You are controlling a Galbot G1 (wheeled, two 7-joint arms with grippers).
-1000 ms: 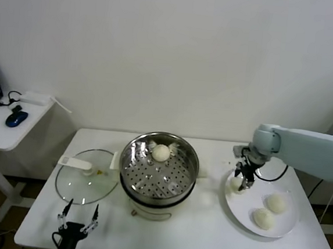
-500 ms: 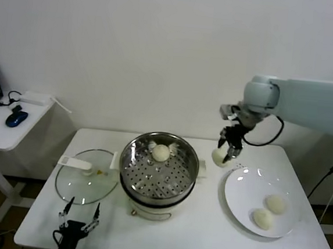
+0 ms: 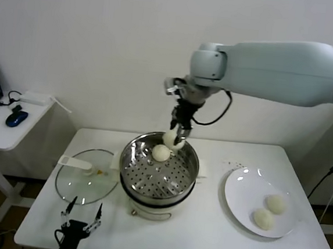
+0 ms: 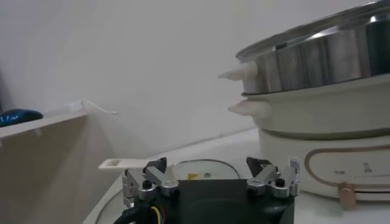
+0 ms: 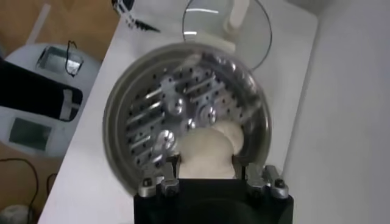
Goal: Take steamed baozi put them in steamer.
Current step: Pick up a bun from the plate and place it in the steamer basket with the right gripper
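Note:
My right gripper (image 3: 175, 140) hangs over the back rim of the steamer (image 3: 129, 168), shut on a cream-white steamed baozi (image 3: 170, 139). In the right wrist view that baozi (image 5: 206, 155) fills the gap between the fingers, above the perforated basket floor (image 5: 164, 112). Another baozi (image 3: 161, 153) lies inside the steamer at the back. Two more baozi (image 3: 276, 203) (image 3: 262, 218) rest on the white plate (image 3: 239, 192) at the right. My left gripper (image 3: 78, 216) stays parked near the table's front left edge, open with nothing between its fingers.
A glass lid (image 3: 85, 181) with a white handle (image 3: 75, 162) lies flat left of the steamer. A side table (image 3: 3, 127) with a blue mouse (image 3: 16, 118) stands at far left. The wall runs close behind the table.
My right arm lifted a baozi off the plate and carried it left to above the steamer's back rim. The plate went from three baozi to two. The left arm stayed put.

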